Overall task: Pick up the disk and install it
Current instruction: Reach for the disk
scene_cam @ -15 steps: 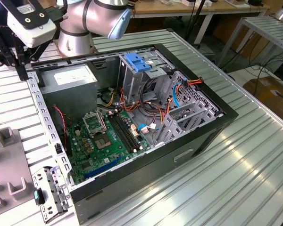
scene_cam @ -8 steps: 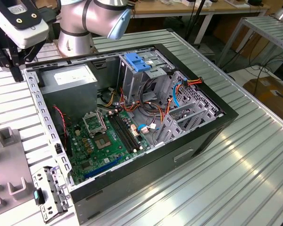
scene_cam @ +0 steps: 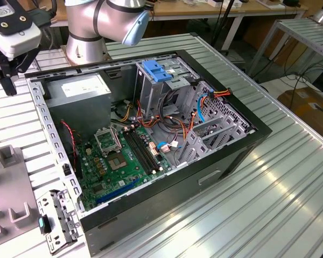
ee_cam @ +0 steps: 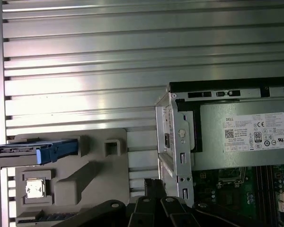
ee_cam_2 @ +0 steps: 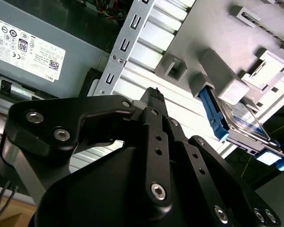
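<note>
As the exterior view runs from its left: pincer [scene_cam: 7, 80], black, hanging off the arm [scene_cam: 97, 21] above the ribbed aluminium desk [scene_cam: 290, 177], just outside the case's far corner. In both wrist views its fingertips [ee_cam_2: 154, 96] meet, clenched on nothing.

Grey fixture tray [scene_cam: 8, 177], lying on the desk beside the case.

Disk [ee_cam_2: 240, 124]: in the second wrist view, seated in that tray, silver face showing between blue rails. In the first wrist view it appears edge-on, with one blue rail end visible. It sits apart from the pincer.

Metal bracket [scene_cam: 58, 220] with a small blue tab, flat on the desk at the case's near corner.

Open computer case [scene_cam: 226, 161], black-rimmed, lying on its side. Contents:
- grey power supply [scene_cam: 78, 88] with a white sticker, at the far corner
- green motherboard [scene_cam: 121, 158]
- drive cage [scene_cam: 151, 91] topped by a blue latch plate [scene_cam: 155, 71]
- orange, red and blue cables [scene_cam: 204, 102] toward the exterior view's right
</note>
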You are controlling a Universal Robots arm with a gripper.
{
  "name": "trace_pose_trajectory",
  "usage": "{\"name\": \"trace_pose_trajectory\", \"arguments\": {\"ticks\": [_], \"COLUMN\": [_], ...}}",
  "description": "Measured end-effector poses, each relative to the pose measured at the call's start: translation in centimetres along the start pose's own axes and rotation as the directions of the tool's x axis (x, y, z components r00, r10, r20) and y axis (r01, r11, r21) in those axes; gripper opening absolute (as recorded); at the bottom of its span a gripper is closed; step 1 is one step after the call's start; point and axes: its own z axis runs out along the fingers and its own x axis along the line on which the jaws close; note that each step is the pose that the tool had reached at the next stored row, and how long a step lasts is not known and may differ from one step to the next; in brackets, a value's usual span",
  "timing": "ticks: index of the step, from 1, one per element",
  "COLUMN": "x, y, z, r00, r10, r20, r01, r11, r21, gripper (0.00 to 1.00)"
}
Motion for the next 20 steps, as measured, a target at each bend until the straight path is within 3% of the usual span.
{"name": "trace_pose_trajectory", "arguments": {"ticks": [20], "x": [3.15], "y": [-0.24], "z": [-0.08], "r00": [1.0], "r10": [0.0], "r20": [0.0], "r01": [0.0], "r11": [1.0], "r21": [0.0], "gripper": [0.11]}}
